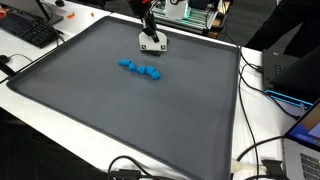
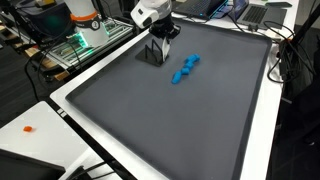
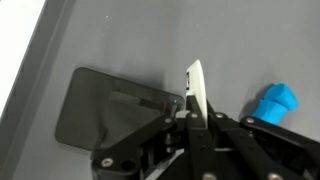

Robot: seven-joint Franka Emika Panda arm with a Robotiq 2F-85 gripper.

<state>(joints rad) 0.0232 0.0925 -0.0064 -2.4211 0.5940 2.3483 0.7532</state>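
Held: thin white flat plate (image 3: 195, 82), on edge above dark grey mat surface (image 1: 120, 115) near its far rim; end effector (image 1: 152, 38) apparently clamped on it, wrist view blurred. Row of blue plastic blocks (image 1: 140, 70) nearby. Best handled upright, grip square.

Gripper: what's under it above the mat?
A white flat piece stands edgewise at the tips of the gripper, above the grey mat, beside a dark rectangular patch. The gripper's body covers the piece's upper end, so its grip is unclear.
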